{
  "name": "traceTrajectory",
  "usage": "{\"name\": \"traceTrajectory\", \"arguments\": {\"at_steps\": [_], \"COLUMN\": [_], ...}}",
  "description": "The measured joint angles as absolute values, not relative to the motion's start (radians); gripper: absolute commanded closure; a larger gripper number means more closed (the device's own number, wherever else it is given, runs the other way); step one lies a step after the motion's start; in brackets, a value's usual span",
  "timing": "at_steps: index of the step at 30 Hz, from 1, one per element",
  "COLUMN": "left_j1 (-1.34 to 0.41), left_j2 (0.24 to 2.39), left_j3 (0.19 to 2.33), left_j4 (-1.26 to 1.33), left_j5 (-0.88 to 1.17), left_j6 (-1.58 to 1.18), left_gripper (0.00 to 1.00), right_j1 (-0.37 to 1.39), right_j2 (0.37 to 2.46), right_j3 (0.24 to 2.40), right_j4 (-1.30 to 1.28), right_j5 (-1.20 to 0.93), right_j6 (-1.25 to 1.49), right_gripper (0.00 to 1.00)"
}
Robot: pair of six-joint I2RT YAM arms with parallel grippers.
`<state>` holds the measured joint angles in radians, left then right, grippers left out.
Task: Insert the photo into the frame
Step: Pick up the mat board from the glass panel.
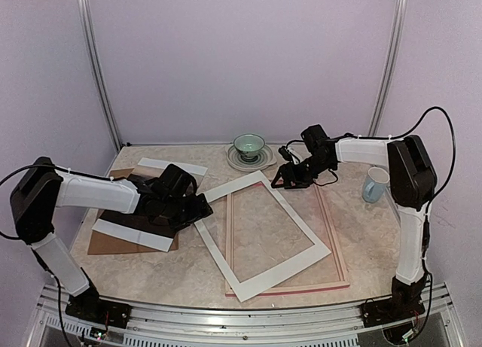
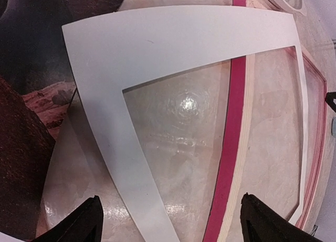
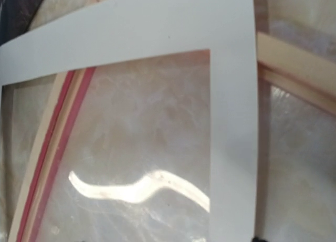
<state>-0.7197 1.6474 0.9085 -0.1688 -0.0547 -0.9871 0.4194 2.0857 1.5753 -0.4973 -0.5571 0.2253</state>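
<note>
A: Where was the photo [image 2: 37, 69]?

B: Flat on the brown board [image 1: 113, 245], left of the pink frame [image 1: 301, 290] and just beside it. The left gripper [image 2: 173, 223] hung close by, jaws wide apart and empty. The right gripper [image 1: 290, 178] was partly open.

A: How would the print handle?

B: Probably light, thin and bendy, with a slick face. I'd pinch a free edge. A white mat [image 1: 222, 260] lay askew across the frame.

Top view overlooks the whole table [image 1: 151, 268]; both wrist views, close above, share the frame [image 2: 228, 147] and white mat [image 2: 157, 42].
</note>
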Motion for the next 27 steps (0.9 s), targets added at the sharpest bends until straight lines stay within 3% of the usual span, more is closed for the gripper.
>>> {"name": "traceTrajectory", "arguments": {"at_steps": [27], "left_j1": [-0.720], "left_j2": [1.749], "left_j3": [0.926], "left_j4": [-0.109], "left_j5": [0.004], "left_j6": [-0.979], "left_gripper": [0.14], "right_j1": [0.416], "right_j2": [2.143], "right_j3": [1.546], "right_j4": [-0.482], "right_j5": [-0.563], "right_j6": [0.226], "right_gripper": [0.34]}}
